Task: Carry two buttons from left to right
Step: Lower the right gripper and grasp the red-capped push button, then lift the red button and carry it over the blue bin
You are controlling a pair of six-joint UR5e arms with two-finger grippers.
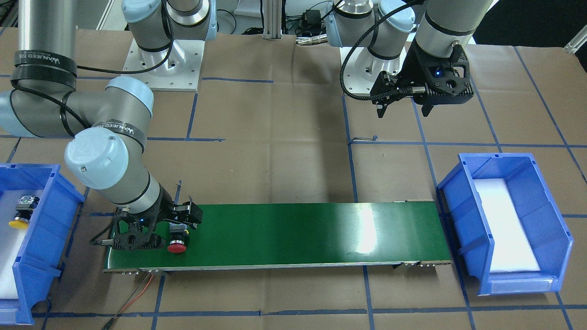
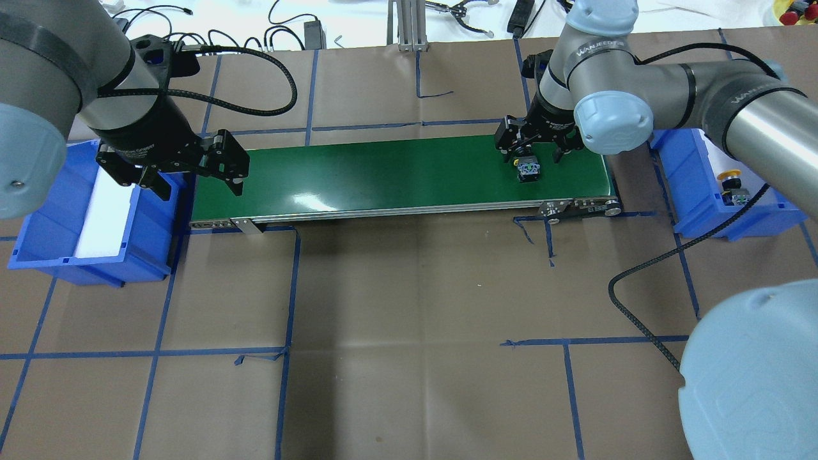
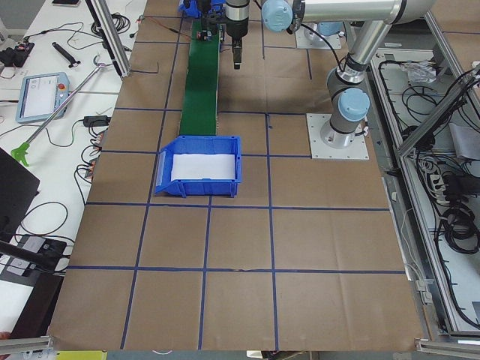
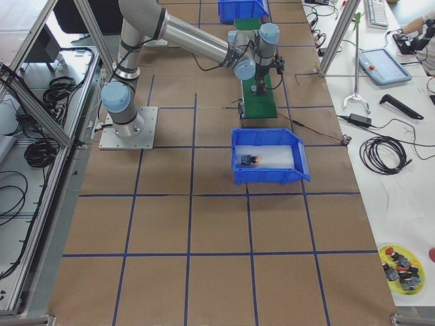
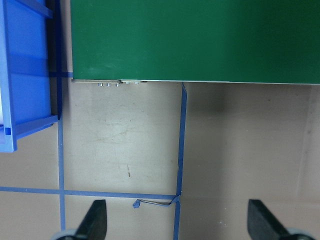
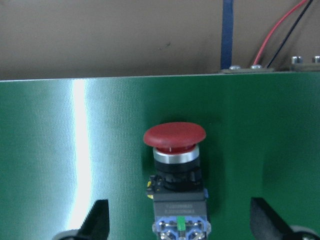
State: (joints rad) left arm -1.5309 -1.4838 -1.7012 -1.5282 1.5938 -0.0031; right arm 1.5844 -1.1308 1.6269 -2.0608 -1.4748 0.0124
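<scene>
The red-capped button (image 6: 174, 150) lies on its side on the green conveyor belt (image 1: 298, 233) at the belt's end on my right; it also shows in the front view (image 1: 176, 244) and the overhead view (image 2: 528, 169). My right gripper (image 2: 533, 156) hangs open just above it, one finger on each side (image 6: 97, 220), not touching. The yellow-capped button (image 2: 730, 181) lies in the blue bin (image 2: 687, 191) on my right, also visible in the front view (image 1: 20, 215). My left gripper (image 2: 201, 188) is open and holds nothing, above the table cover beside the belt's left end.
A second blue bin (image 2: 38, 249) with a white foam liner stands at the belt's left end. Red and black wires (image 1: 137, 293) run off the belt frame near the red button. Blue tape lines mark the brown table cover.
</scene>
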